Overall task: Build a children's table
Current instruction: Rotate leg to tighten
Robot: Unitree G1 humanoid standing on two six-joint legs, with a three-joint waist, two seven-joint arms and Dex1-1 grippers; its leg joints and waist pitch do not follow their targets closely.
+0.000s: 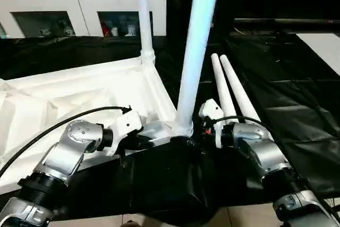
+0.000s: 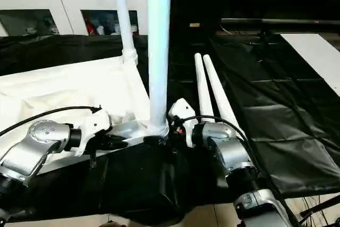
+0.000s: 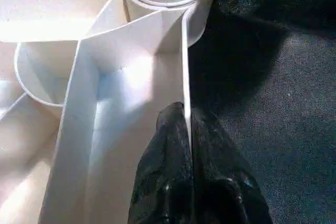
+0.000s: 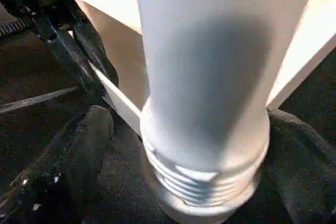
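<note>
The white tabletop lies upside down on black cloth. One leg stands in its far corner socket and another leg stands in the near corner socket, its threaded base showing. Two loose legs lie side by side on the cloth to the right. My left gripper is shut on the tabletop's thin rim wall, just left of the near socket. My right gripper is open, with one finger on each side of the near leg's base; its left finger stands a little off the leg.
A white cabinet with glass doors stands behind the tabletop. Black cloth covers the surface to the right, with a black bar and a white sheet further back.
</note>
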